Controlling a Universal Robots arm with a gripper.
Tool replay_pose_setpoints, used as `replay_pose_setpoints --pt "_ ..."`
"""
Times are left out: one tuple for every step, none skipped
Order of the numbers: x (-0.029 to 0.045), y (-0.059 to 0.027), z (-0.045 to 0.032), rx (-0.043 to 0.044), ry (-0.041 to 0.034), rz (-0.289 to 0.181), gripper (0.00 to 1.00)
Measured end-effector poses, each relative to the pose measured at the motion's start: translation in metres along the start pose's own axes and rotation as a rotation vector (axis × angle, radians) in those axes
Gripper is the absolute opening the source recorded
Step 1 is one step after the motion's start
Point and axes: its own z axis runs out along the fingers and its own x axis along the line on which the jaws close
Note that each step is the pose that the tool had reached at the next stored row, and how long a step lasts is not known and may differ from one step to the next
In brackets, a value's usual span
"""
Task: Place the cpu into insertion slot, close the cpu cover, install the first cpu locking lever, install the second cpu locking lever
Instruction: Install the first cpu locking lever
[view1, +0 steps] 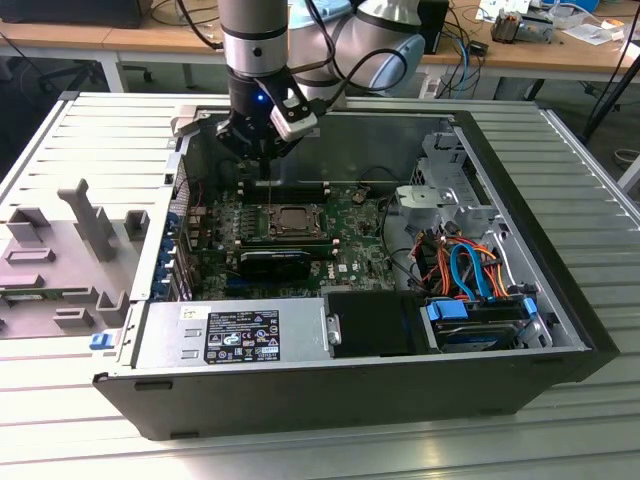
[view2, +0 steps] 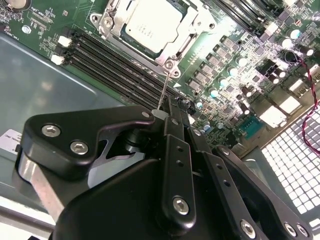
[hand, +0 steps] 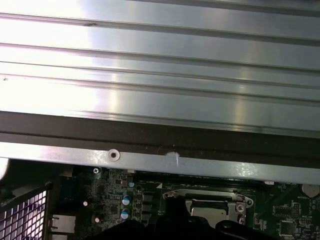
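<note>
The cpu (view2: 152, 25) is seen seated in the insertion slot (view2: 172, 56), framed by the cpu cover (view2: 107, 22). The hand (view1: 262, 150) is held above the motherboard (view1: 355, 235); it is clenched. No writing can be read.

Your arm: silver tubes, black tooling, one blue light.

In the exterior view you see the arm (view1: 254, 40) as a silver-grey cylinder with a darker band, joined to a rounded grey joint housing; black cables loop beside it. Below sits a black wrist block with a small blue light and a white-edged module clipped on its side. In the second wrist view your gripper (view2: 172, 120) is matte black: chunky angular linkage plates, rounded corners, each fastened with shiny silver socket-head screws.
</note>
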Motion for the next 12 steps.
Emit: replay_pose_setpoints --pt "-0.0005 -0.0001 0.0000 -0.0001 0.0000 0.000 0.11" --pt "-0.0010 -0.0001 0.0000 0.0000 0.0000 0.000 0.11" --pt "-0.0017 -0.0002 0.0001 0.0000 0.0000 0.000 0.11" --pt "-0.0023 -0.0002 0.0001 0.0000 0.0000 0.000 0.11" --pt "-0.0029 -0.0003 0.0002 -0.0001 0.0000 0.000 0.11" --pt "-0.0035 -0.0003 0.0002 0.0000 0.0000 0.000 0.11" --pt "-0.0036 -0.0003 0.0002 0.0000 -0.0001 0.000 0.11" --pt "-0.0039 -0.0003 0.0002 0.0000 0.0000 0.000 0.11" --pt "-0.0042 -0.0004 0.0002 0.0000 0.0000 0.000 0.11" --pt "-0.0047 -0.0004 0.0003 -0.0001 -0.0001 0.000 0.11" --pt "-0.0050 -0.0004 0.0004 -0.0002 -0.0001 0.000 0.11" --pt "-0.0054 -0.0004 0.0006 -0.0002 -0.0001 0.000 0.11"
